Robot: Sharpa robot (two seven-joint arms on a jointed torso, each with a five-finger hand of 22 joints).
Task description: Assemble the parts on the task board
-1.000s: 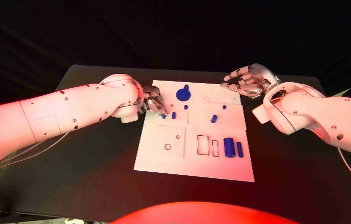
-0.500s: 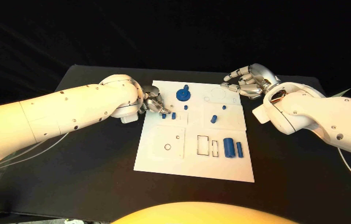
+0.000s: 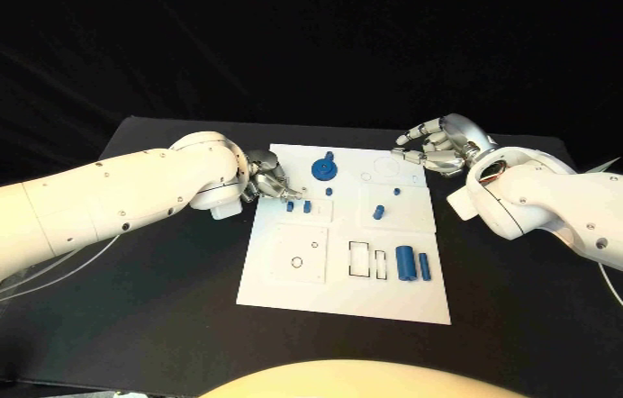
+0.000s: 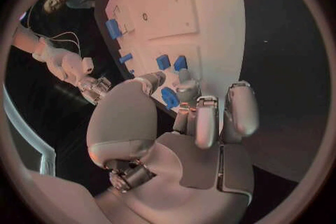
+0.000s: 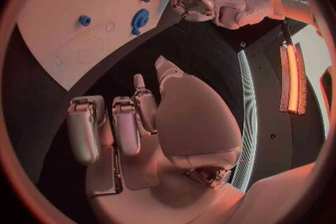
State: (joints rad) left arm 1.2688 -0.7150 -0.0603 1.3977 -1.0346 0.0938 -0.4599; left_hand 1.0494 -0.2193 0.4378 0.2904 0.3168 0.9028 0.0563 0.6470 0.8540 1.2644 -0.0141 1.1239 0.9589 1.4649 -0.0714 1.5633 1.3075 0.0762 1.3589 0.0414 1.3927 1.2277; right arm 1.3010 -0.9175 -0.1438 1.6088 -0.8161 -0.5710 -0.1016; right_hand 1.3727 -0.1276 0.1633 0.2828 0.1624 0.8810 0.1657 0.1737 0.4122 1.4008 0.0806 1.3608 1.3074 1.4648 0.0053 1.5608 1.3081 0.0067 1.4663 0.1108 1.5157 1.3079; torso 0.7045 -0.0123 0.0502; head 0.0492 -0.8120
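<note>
The white task board (image 3: 340,285) lies in the middle of the black table. My left hand (image 3: 270,182) hovers at the board's far left edge. It holds nothing between thumb and fingers, just short of two small blue parts (image 3: 297,206) standing on the board. A round blue part (image 3: 326,167) sits near the far edge, and two blue cylinders (image 3: 414,263) lie at the right by the rectangular slots. My right hand (image 3: 439,148) hangs over the board's far right corner with loosely bent fingers (image 5: 126,123), holding nothing.
More small blue parts stand mid-board: a short cylinder (image 3: 379,211) and two little pegs (image 3: 329,190). A square recess with a round hole (image 3: 297,260) is at the near left. Black table (image 3: 156,308) surrounds the board. White cables trail under my left arm.
My left hand has edged slightly towards the two small blue parts. The right hand has stayed almost still.
</note>
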